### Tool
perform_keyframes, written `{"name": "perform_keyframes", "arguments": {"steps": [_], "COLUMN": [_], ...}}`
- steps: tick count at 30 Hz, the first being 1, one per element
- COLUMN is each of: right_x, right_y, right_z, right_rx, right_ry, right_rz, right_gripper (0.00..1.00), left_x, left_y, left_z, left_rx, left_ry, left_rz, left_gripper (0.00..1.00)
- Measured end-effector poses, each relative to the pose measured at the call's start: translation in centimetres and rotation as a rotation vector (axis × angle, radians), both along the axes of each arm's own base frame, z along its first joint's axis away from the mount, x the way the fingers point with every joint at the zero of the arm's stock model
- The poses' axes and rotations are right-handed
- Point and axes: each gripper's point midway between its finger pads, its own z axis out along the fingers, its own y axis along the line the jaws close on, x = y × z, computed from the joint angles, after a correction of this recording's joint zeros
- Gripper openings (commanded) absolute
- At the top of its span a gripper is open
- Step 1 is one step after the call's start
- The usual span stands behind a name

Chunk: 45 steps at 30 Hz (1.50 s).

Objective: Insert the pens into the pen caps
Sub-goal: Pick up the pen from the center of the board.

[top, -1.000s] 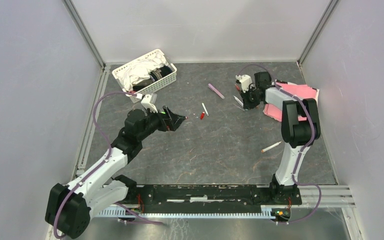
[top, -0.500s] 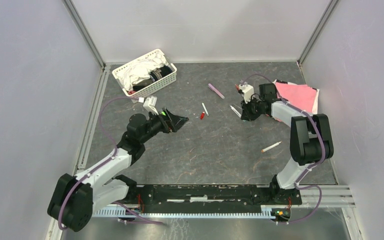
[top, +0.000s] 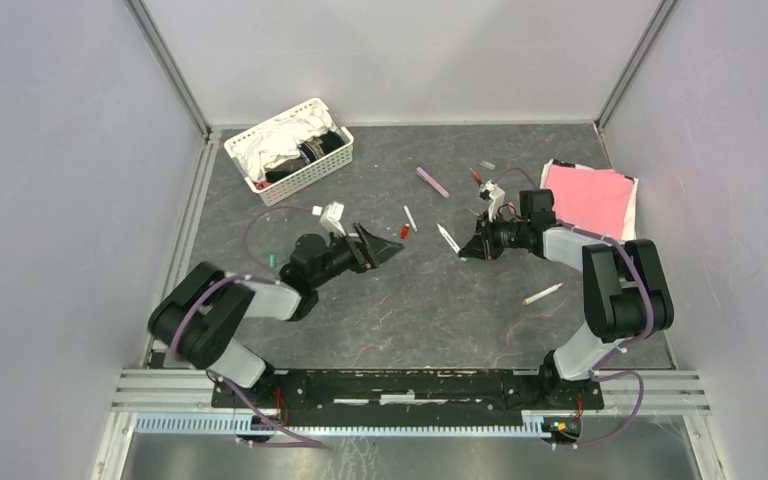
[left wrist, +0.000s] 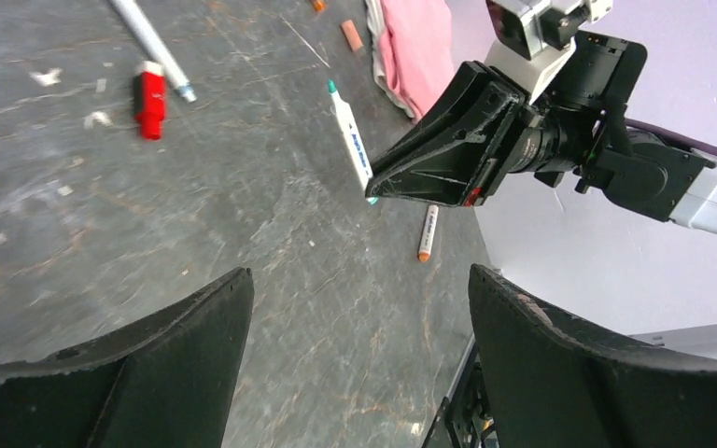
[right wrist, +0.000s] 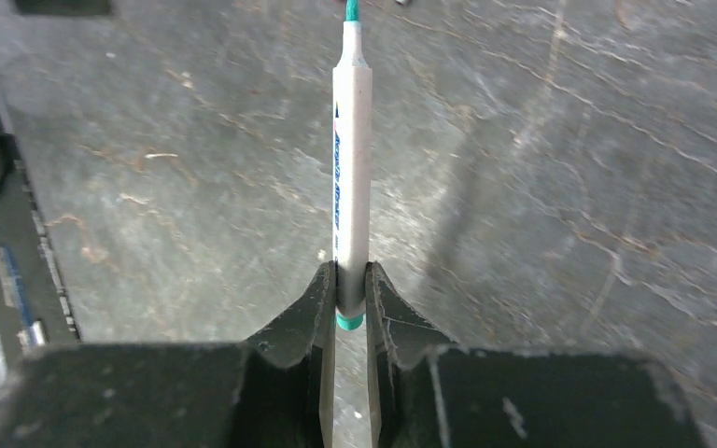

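At centre right of the overhead view, the right gripper (top: 468, 249) clamps the teal pen (top: 447, 238) by its rear end, its jaws drawn narrow on the white barrel. The pen juts toward the upper left of the frame with its teal tip free. In the right wrist view the barrel runs straight up the middle of the frame from between the two fingers (right wrist: 303, 317), with the dark, scuffed table (right wrist: 569, 187) behind it.

At centre left of the overhead view, the left gripper (top: 380, 245) points right toward its partner. Its jaws stand wide and nothing is between them. A red cap (top: 404, 231) lies just above its tip, with a white pen (top: 410, 218) just beside the cap.

A purple pen (top: 432, 181) lies apart at upper centre. An orange-tipped pen (top: 541, 294) lies at right, near the right arm's upright link. A pink cloth (top: 590, 195) is spread in the upper right corner of the table. A white basket (top: 305, 175) holding cloth sits at upper left.
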Motion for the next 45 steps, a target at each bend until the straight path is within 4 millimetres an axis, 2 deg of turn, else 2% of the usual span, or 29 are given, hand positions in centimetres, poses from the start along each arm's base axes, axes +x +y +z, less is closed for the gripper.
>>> {"name": "perform_keyframes", "arguments": {"steps": [5,9,14,19,24,25,27,29,31,35,37,40,45], "right_x": [-0.8,-1.5,-2.2,-2.5,-3.0,-3.2,-3.3,-3.3,-3.3,-3.4,-3.8,-4.5,-6.0], "right_y": [2.0,3.3,4.3,5.0,5.5,5.6,5.8,5.8,5.8,5.8,6.0,6.6,7.8], "right_z": [1.5,2.7,3.8,4.5,5.2,5.3,5.5,5.5,5.3,5.5,5.8,6.5,6.8], "right_rx": [0.121,0.186,0.24,0.278,0.297,0.3,0.304,0.3,0.296,0.297,0.303,0.322,0.351], "right_ry": [0.013,0.013,0.019,0.026,0.027,0.025,0.022,0.018,0.016,0.003,-0.009,-0.026,-0.015], "right_rz": [0.042,0.078,0.107,0.129,0.153,0.157,0.165,0.162,0.16,0.167,0.184,0.215,0.261], "right_gripper": [0.0,0.0,0.0,0.0,0.0,0.0,0.0,0.01,0.05,0.44,0.53,0.55,0.52], "left_x": [1.2,2.1,2.9,3.3,3.9,4.0,4.1,4.2,4.1,3.9,3.7,2.9,1.4], "left_y": [-4.1,-6.4,-8.1,-9.4,-9.9,-10.0,-10.1,-10.3,-10.7,-10.8,-10.7,-10.6,-11.1], "left_z": [-1.2,-1.8,-1.1,0.1,-1.0,-1.2,-1.2,-0.8,0.0,0.2,0.3,0.3,1.3], "left_rx": [-0.028,-0.052,-0.089,-0.115,-0.112,-0.11,-0.114,-0.13,-0.149,-0.156,-0.162,-0.174,-0.212], "left_ry": [0.024,0.031,0.01,-0.024,-0.01,-0.005,0.0,0.0,-0.012,-0.021,-0.028,-0.041,-0.076], "left_rz": [-0.047,-0.058,-0.072,-0.084,-0.077,-0.076,-0.074,-0.079,-0.091,-0.105,-0.108,-0.116,-0.145], "left_gripper": [0.91,0.9,0.85,0.73,0.58,0.52,0.3,0.13,0.03,0.02,0.02,0.02,0.02]}}
